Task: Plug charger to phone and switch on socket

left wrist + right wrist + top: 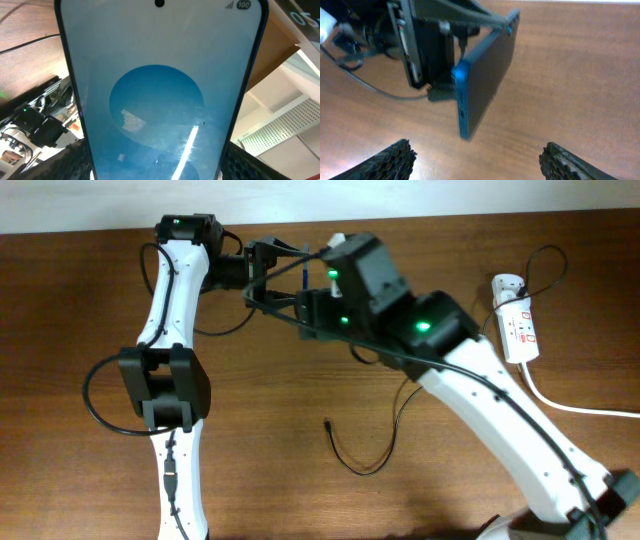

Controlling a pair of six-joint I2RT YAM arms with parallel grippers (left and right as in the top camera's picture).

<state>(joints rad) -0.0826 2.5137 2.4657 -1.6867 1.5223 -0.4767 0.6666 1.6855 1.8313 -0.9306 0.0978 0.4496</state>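
My left gripper (155, 172) is shut on the phone (160, 90) and holds it on edge above the table. The blue screen fills the left wrist view. In the overhead view the phone (304, 277) shows as a thin blue line by the left gripper (275, 268). My right gripper (480, 162) is open and empty, its fingers spread just in front of the phone's lower end (480, 85). The charger's black cable (365, 467) lies loose on the table with its plug tip (327, 423) free. Its white adapter (507, 283) sits in the socket (522, 335) at the far right.
The socket's thick white cord (580, 407) runs off the right edge. The right arm (500, 410) crosses above the charger cable. The left arm (165, 380) stands at the left. The table (80, 310) is brown wood.
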